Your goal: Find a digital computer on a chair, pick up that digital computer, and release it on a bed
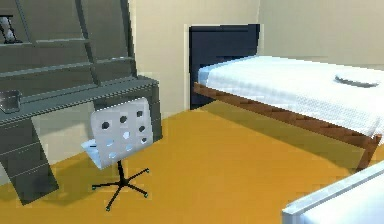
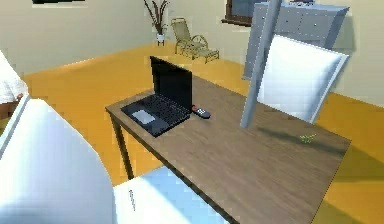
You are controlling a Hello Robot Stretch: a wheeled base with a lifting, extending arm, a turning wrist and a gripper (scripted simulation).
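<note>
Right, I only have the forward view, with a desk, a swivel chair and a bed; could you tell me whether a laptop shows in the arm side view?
Observer: Yes, an open laptop lies on a wooden table there, not on a chair.
Operator: Is anything beside it, please?
Observer: A small dark object lies on the table right by the laptop.
Operator: Any chair near that table?
Observer: A white chair stands at the table's far edge.

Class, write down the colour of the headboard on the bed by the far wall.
The headboard is a dark navy blue; it shows best in the forward view.
</note>
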